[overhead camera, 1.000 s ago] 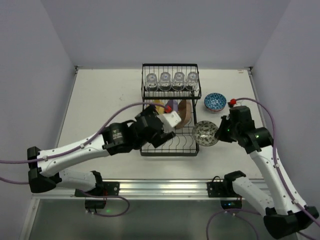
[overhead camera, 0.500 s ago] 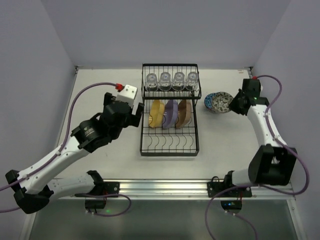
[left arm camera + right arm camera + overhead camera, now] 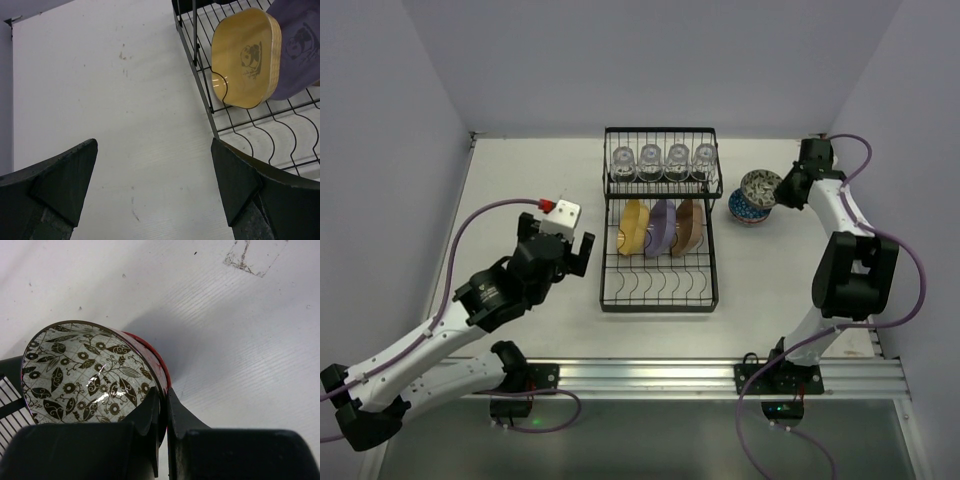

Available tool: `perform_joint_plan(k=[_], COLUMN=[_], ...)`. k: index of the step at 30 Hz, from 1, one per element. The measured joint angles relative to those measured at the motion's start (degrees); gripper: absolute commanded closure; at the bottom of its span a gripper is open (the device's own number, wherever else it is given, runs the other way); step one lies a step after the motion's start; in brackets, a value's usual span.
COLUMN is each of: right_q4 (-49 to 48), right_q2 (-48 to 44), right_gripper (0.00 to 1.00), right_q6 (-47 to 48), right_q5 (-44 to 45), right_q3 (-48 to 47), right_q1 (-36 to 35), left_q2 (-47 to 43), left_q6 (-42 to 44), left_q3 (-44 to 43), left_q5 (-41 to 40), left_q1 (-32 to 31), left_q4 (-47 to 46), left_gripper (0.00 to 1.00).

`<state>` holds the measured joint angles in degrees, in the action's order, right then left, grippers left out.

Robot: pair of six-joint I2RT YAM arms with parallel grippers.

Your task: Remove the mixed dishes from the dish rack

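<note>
Jaws of right gripper [image 3: 162,395] pinched on leaf bowl [image 3: 95,375] rim; bowl held tilted over blue bowl [image 3: 745,208], right of rack [image 3: 660,297]. Left gripper [image 3: 154,150] spread, empty. Step judged: stacking. Next: levelling, lowering and release called for.

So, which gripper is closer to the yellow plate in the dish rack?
Left. The left gripper, open, sits just left of the dish rack, beside the yellow plate. The right gripper is off the rack's far right corner, shut on a patterned bowl.
</note>
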<state>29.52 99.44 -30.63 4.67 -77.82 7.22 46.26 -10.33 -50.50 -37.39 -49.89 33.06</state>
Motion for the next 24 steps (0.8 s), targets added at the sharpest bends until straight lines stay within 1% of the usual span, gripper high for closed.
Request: perform_joint_plan(k=[6, 13, 19, 22, 23, 24], right_q4=[-0.8, -1.1, -1.3, -1.3, -1.3, -1.3], right_q2=[0.9, 3.4, 3.7, 3.7, 3.7, 3.7], right_gripper=[1.00, 1.00, 1.00, 0.97, 0.93, 0.93], right_q6=[0.0, 0.0, 0.0, 0.1, 0.1, 0.1], right_q5=[-1.9, -3.3, -4.0, -4.1, -4.1, -4.1], right_q3=[0.0, 0.3, 0.5, 0.5, 0.5, 0.5], right_q1=[0.3, 0.3, 0.3, 0.3, 0.3, 0.3], left_q2=[1.8, 0.5, 0.4, 0.3, 0.3, 0.3], left_q6=[0.0, 0.0, 0.0, 0.0, 0.0, 0.0], left_q3=[0.0, 0.2, 0.3, 0.3, 0.3, 0.3], left_q5=[1.2, 2.1, 2.7, 2.8, 2.9, 3.0], left_q1=[0.0, 0.0, 0.0, 0.0, 0.0, 0.0], left_q4=[-0.9, -1.4, -2.1, -2.1, -2.1, -2.1], left_gripper=[0.00, 0.00, 0.00, 0.00, 0.00, 0.00])
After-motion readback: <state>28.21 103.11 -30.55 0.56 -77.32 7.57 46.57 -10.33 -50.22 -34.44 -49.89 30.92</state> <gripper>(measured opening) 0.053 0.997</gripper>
